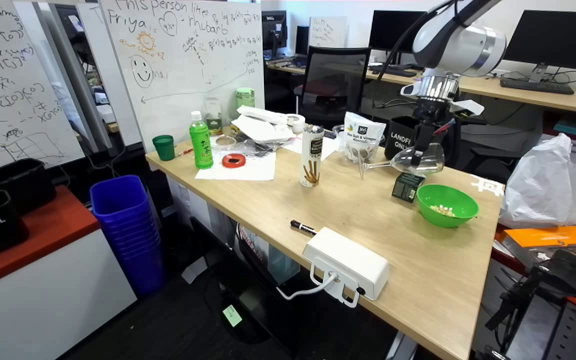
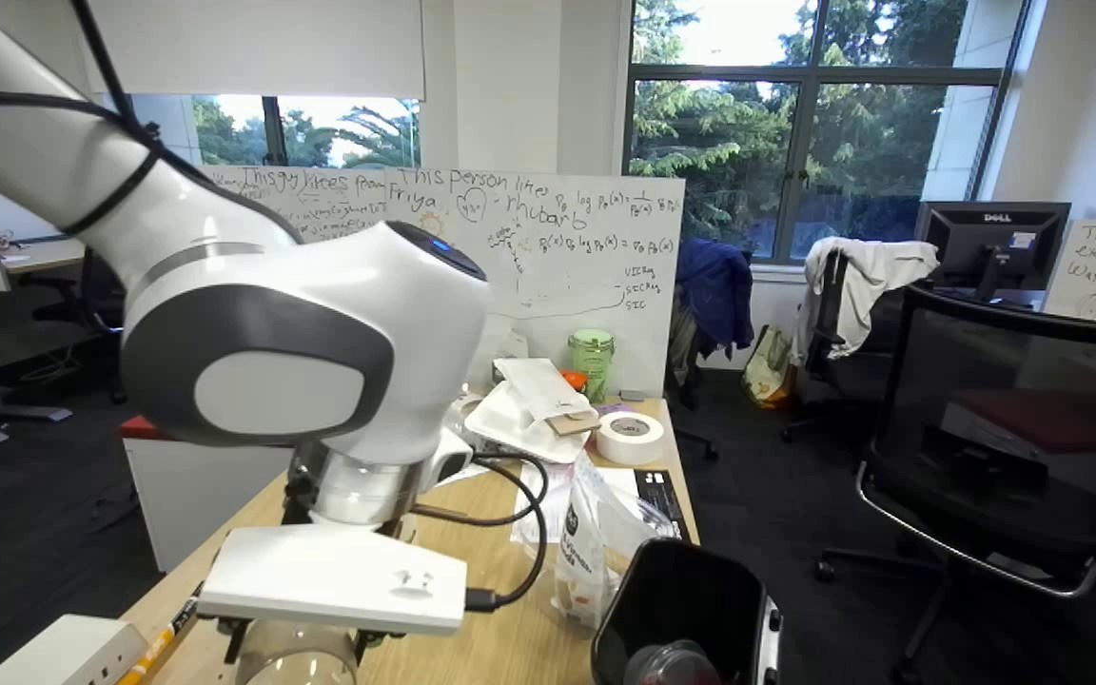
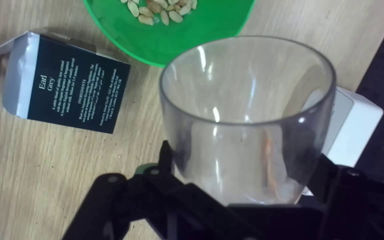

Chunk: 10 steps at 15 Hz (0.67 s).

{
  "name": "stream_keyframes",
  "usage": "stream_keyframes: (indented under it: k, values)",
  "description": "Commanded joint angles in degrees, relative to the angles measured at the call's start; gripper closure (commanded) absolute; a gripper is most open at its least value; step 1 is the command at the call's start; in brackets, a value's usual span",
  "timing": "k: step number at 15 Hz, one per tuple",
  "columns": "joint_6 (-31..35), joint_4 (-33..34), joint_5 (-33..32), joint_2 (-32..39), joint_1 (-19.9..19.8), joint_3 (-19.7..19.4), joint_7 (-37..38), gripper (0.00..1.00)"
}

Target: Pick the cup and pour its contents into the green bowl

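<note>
The clear stemmed cup (image 1: 430, 159) is tipped on its side in the air, stem pointing left and mouth right in an exterior view. My gripper (image 1: 418, 156) is shut around its body. The green bowl (image 1: 460, 202) stands on the table below and right of the cup's mouth, with pale nuts inside. In the wrist view the gripper (image 3: 245, 156) has a finger on each side of the cup (image 3: 225, 156); no nuts show inside it. The bowl (image 3: 192, 41) lies beyond the rim. Part of the cup (image 2: 296, 656) shows at the bottom of an exterior view; the bowl is not seen there.
A dark tea box (image 1: 408, 187) stands beside the bowl, under the cup. A white power box (image 1: 348, 260), a tall canister (image 1: 311, 160), a snack bag (image 1: 363, 132) and a black bin (image 2: 691, 609) are around. A green cup (image 1: 164, 148) and bottle (image 1: 201, 142) stand at the far end.
</note>
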Motion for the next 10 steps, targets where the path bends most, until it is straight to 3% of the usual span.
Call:
stream_keyframes:
  k: [1,4,10]
  values:
    - [7.45,-5.53,-10.76,-2.76,4.22,-0.04,12.30,0.36]
    - [8.76,-6.83,-23.14,-3.28,8.14,-0.43,25.72,0.36]
    - [4.36,-5.85,-49.66,-5.72,13.32,-1.11,49.06,0.36]
